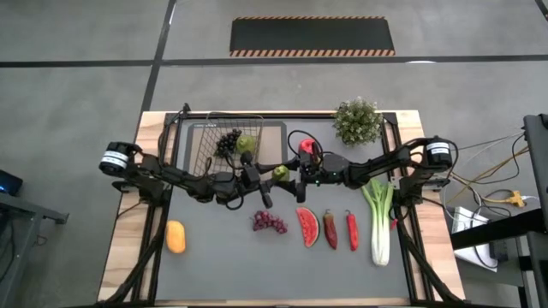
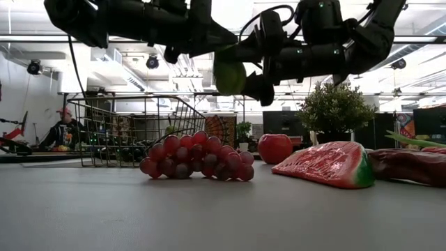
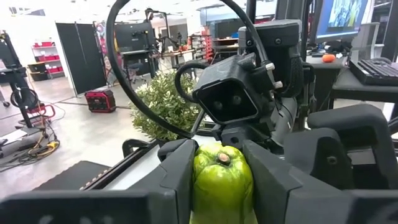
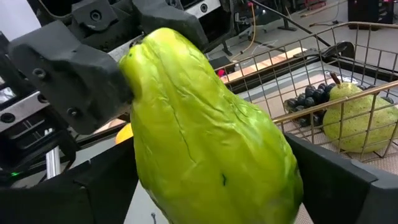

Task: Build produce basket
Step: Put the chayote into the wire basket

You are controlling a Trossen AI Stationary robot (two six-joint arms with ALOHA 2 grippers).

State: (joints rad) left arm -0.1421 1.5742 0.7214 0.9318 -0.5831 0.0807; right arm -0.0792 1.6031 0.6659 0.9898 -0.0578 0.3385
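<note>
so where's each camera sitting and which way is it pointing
High: overhead, straight down on the table, both arms meeting mid-table.
Low: table height, level past the red grapes; arms overhead.
Left wrist: on the left arm, facing the right gripper open around the green pear.
Right wrist: facing the left arm and basket.
Both wrist views share that pear.

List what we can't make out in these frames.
- Basket contents: low view, its mesh and the red grapes block them.
- Red apple: high view, partly behind the right arm.
- Leek: low view, cut by the right edge.
- Green pear, held by left gripper: right wrist view, lower end off-frame.
</note>
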